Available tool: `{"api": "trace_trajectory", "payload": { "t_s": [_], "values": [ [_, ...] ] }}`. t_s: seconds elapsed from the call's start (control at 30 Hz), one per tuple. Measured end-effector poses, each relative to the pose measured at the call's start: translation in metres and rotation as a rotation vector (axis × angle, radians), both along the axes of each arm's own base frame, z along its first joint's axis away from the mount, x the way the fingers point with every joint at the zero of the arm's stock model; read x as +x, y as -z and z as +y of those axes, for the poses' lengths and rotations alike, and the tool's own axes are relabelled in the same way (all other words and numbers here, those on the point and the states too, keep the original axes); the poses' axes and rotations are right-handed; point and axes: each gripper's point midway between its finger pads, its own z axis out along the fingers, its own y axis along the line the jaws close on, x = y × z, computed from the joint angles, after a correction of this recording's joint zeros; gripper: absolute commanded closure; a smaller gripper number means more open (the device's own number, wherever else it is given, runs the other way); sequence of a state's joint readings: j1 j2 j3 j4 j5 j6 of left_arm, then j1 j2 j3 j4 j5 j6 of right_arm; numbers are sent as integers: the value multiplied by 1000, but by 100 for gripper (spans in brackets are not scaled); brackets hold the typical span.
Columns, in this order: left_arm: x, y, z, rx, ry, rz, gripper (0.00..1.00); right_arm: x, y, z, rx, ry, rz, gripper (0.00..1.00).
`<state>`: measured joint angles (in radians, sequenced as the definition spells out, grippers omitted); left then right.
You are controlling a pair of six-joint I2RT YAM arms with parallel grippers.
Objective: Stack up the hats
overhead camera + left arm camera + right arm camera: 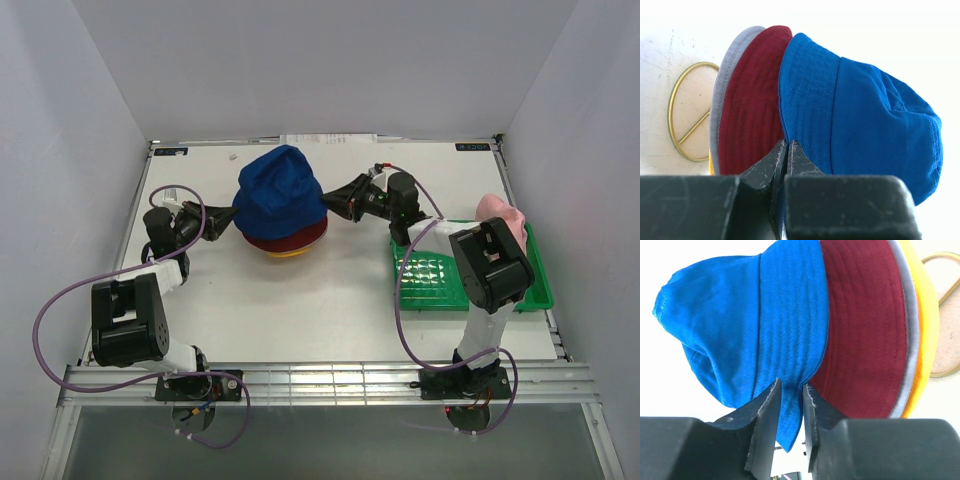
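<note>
Hats (282, 205) sit in two places: four in a pile on the white table (340, 310) left of the green tray (535, 292), and one inside that tray. The tray is shallow, rectangular moulded plastic with a glossy dimpled floor. It holds only the pink hat (500, 215), crumpled in its far right corner.

In the pile, the blue hat (280, 190) is on top, its soft crown bulging and creased and its brim ringed with stitching. Below it come the dark red hat (302, 238), the grey hat (722, 85), which shows as a thin edge, and the yellow hat (285, 254) lowest. All are floppy woven cloth with round brims. A thin gold wire stand (694, 129), a ring with a strut across it, shows under the pile.

The right gripper (791, 384), between tray and pile, has its jaws pinched on the blue brim, with fabric hanging between them. The left gripper (787, 145), on the pile's side away from the tray, has its jaws drawn almost together and seems to nip the same brim's edge.
</note>
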<state>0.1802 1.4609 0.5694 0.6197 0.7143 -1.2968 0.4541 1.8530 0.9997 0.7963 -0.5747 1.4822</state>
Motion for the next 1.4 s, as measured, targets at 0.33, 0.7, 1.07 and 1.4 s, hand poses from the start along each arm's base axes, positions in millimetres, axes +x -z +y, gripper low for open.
{"api": "trace_trajectory", "payload": {
  "t_s": [0.33, 0.7, 1.07, 1.4],
  "values": [
    [-1, 3, 0, 6, 2, 11, 100, -2, 9, -1, -13, -2, -2, 92],
    [-1, 7, 3, 21, -3, 18, 100, -7, 58, -9, -224, -26, -28, 92],
    [-4, 35, 4, 24, 3, 106, 100, 3, 62, -9, -384, -77, -118, 92],
    [-1, 39, 4, 44, 14, 132, 95, -3, 69, -4, -475, -121, -191, 92]
  ]
}}
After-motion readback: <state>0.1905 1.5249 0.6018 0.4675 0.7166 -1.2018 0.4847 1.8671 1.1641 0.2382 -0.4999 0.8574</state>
